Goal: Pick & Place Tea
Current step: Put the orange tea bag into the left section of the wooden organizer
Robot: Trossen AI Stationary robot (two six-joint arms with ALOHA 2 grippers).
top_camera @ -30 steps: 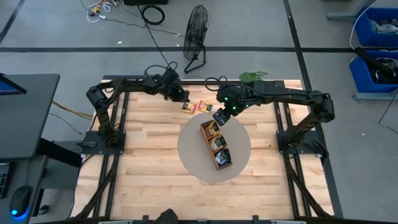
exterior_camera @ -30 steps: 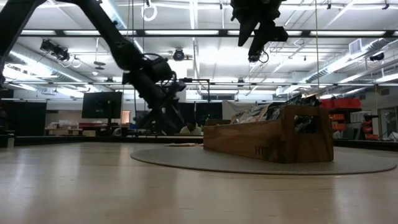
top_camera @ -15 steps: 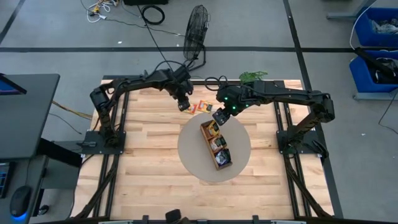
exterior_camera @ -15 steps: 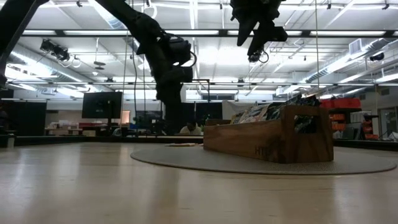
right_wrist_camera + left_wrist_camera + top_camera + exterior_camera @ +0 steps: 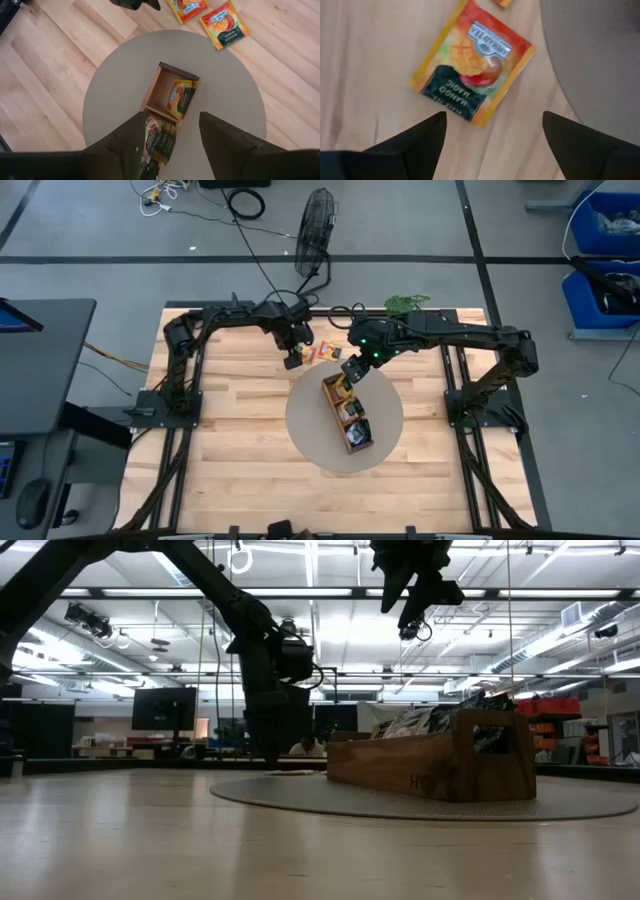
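Hovering low over the wooden table, left gripper with fingers spread wide, holding nothing; directly beneath it in the left wrist view, an orange-yellow mango sachet lying flat on the bare wood, framed between the two dark fingers but untouched by either. Just beside that sachet, edge of the round mat. Seen from the right wrist, two loose orange sachets on the table close to the mat's far rim, one partly cut off by the picture's edge, with the left arm's tip to the left of them. Centred on the round mat, long wooden tray; at its end compartment, one orange sachet standing inside, and darker sachets filling the compartments next along. Poised above that end of the tray, well clear of it in the low view, right gripper, fingers parted and empty.
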